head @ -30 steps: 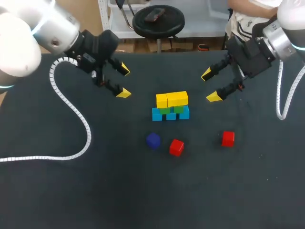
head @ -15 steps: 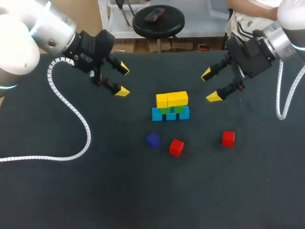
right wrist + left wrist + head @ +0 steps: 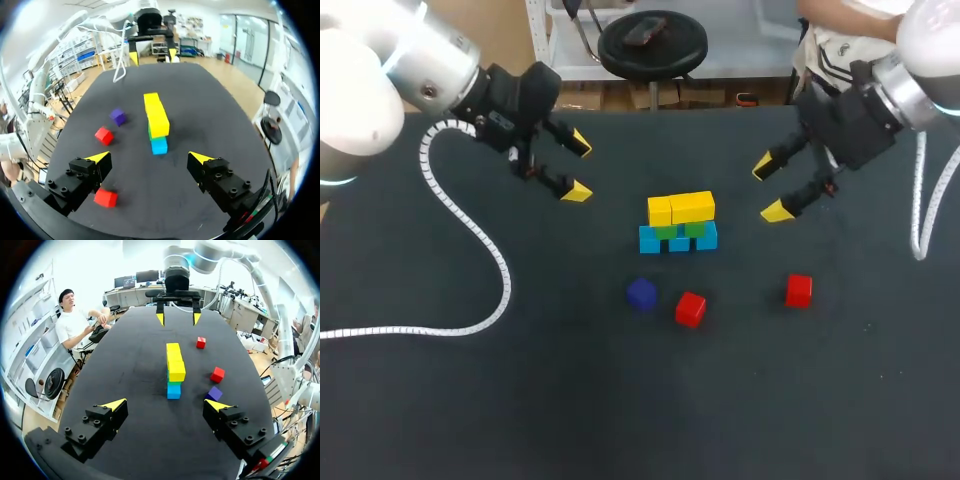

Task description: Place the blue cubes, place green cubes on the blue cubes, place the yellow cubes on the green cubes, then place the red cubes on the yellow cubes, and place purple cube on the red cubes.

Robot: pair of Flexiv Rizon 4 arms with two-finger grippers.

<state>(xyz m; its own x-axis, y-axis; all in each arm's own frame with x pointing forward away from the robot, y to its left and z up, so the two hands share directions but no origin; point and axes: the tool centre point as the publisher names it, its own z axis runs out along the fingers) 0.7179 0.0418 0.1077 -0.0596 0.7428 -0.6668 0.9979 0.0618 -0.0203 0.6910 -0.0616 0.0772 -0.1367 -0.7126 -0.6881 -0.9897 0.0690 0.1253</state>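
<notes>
A stack stands mid-table: blue cubes [image 3: 678, 240] at the bottom, green cubes [image 3: 680, 230] on them, yellow cubes [image 3: 680, 208] on top. The same stack shows ahead of each gripper, its yellow cubes [image 3: 174, 361] [image 3: 156, 114] uppermost. In front of it lie a purple cube [image 3: 641, 294], a red cube [image 3: 690, 308] and another red cube [image 3: 798, 290]. My left gripper [image 3: 576, 168] hangs open, left of the stack. My right gripper [image 3: 770, 187] hangs open, right of the stack, above and behind the right-hand red cube [image 3: 106, 198]. Neither holds anything.
A white coiled cable [image 3: 470, 240] from my left arm lies on the dark table [image 3: 470, 400] at the left. A second cable [image 3: 915, 215] hangs from my right arm at the right edge.
My right gripper has shifted a little forward and to the right. My left gripper drew back slightly earlier and has since stayed still. The cubes have not moved.
</notes>
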